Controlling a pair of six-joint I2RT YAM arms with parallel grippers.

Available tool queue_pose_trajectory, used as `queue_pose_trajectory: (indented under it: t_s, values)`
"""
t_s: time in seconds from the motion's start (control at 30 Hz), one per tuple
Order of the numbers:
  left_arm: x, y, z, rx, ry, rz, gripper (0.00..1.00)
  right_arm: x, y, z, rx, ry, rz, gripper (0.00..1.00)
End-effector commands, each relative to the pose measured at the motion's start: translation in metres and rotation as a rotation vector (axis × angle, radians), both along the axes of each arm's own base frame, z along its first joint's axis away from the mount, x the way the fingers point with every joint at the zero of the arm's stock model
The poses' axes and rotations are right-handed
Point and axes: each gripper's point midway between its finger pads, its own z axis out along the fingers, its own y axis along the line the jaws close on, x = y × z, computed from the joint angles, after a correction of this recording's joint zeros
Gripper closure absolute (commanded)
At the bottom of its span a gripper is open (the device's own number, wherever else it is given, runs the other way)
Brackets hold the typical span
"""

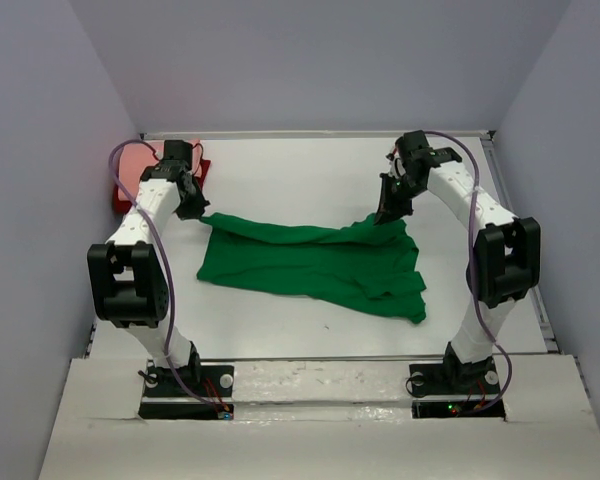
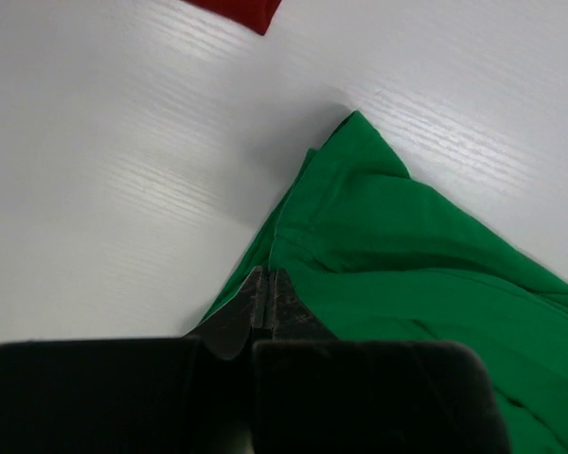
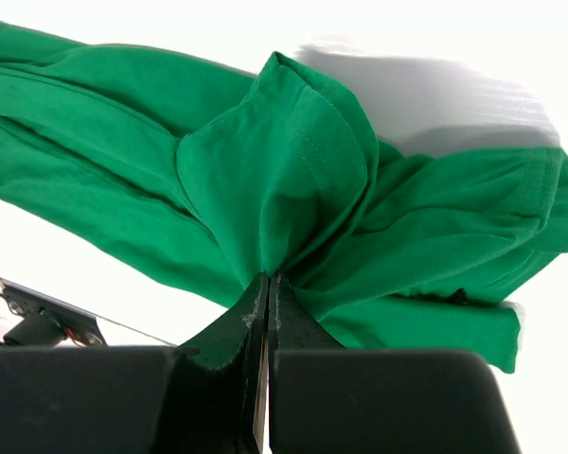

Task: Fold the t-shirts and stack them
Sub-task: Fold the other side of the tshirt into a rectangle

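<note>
A: Grippers?
B: Left gripper (image 1: 193,211) and right gripper (image 1: 388,214) are clamped on far corners of the green t-shirt (image 1: 310,262), frame centre.
A: Axis?
B: Stretched left-right between them; cloth is draped toward the lower frame.

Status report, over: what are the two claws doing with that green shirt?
Left gripper, right gripper: both shut on green shirt, far edge. Pink shirt, red shirt at far left, out of the way.
</note>
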Motion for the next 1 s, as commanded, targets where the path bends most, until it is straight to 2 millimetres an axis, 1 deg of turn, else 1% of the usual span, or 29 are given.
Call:
queue_pose_trajectory:
  t_s: [0.0,0.03,0.1,0.27,0.37,0.43,0.47,0.57,0.6,0.67,0.77,0.8,0.83,0.93,0.97]
  values:
    - [-0.009,-0.004,0.003,0.001,-0.005,-0.003,1.0,0.001,0.005,0.021,0.015,-0.07,0.004,1.0]
    - [-0.009,-0.005,-0.001,-0.001,0.011,-0.008,1.0,0.001,0.006,0.019,0.019,-0.06,0.008,1.0]
    - [-0.01,-0.006,-0.003,0.002,0.017,-0.009,1.0,0.001,0.006,0.02,0.021,-0.058,0.004,1.0]
    - [-0.016,-0.009,-0.003,-0.006,0.016,-0.002,1.0,-0.007,0.01,0.022,0.035,-0.047,-0.016,1.0]
    - [-0.022,-0.013,-0.007,-0.008,0.039,-0.009,1.0,-0.015,0.017,0.022,0.045,-0.037,-0.007,1.0]
    - [-0.026,-0.015,-0.007,-0.005,0.041,-0.011,1.0,-0.017,0.017,0.022,0.044,-0.037,-0.018,1.0]
    - [-0.027,-0.016,-0.008,-0.006,0.043,-0.012,1.0,-0.022,0.019,0.019,0.04,-0.025,-0.014,1.0]
    - [-0.032,-0.015,-0.007,0.004,0.047,-0.005,1.0,-0.028,0.02,0.015,0.029,-0.01,-0.024,1.0]
    - [-0.035,-0.015,-0.009,0.006,0.053,-0.007,1.0,-0.033,0.022,0.011,0.023,0.001,-0.019,1.0]
    - [-0.041,-0.012,-0.01,0.02,0.061,0.003,1.0,-0.039,0.023,0.012,0.024,0.001,-0.017,1.0]
    - [-0.046,-0.009,-0.013,0.035,0.071,0.017,1.0,-0.047,0.02,0.009,0.017,0.01,-0.031,1.0]
    - [-0.05,-0.008,-0.017,0.036,0.083,0.019,1.0,-0.049,0.019,0.009,0.014,0.013,-0.035,1.0]
    - [-0.052,-0.007,-0.02,0.037,0.092,0.03,1.0,-0.055,0.019,0.004,0.002,0.028,-0.032,1.0]
    - [-0.06,-0.003,-0.032,0.052,0.125,0.047,1.0,-0.061,0.014,0.005,-0.011,0.023,-0.047,1.0]
    - [-0.062,-0.003,-0.034,0.056,0.129,0.05,1.0,-0.064,0.01,0.001,-0.029,0.03,-0.056,1.0]
